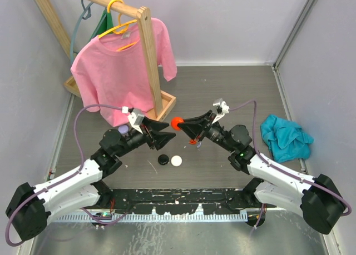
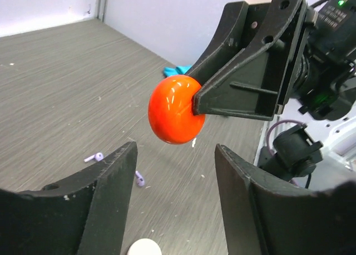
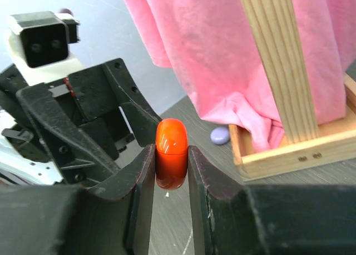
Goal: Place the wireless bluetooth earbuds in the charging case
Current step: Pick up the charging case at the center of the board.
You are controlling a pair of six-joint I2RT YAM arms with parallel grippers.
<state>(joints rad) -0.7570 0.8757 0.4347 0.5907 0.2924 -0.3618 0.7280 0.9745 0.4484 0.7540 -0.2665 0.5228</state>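
My right gripper [image 1: 179,123] is shut on a glossy orange-red charging case [image 1: 176,122] and holds it closed, above the table. In the right wrist view the case [image 3: 171,152] stands on edge between the two fingers. My left gripper [image 1: 162,134] is open and empty, facing the case from the left; in its wrist view the case [image 2: 173,109] hangs just beyond the spread fingertips [image 2: 125,155]. Two tiny purple earbuds [image 2: 93,156] [image 2: 139,179] lie on the table beyond the left finger. Orange-red earbuds are visible near them.
A black round case [image 1: 163,159] and a white round case [image 1: 176,160] lie on the table below the grippers. A purple case [image 1: 122,130] lies by the wooden rack base [image 3: 289,149]. A pink shirt [image 1: 119,66] hangs at the back left. A teal cloth [image 1: 286,136] lies at the right.
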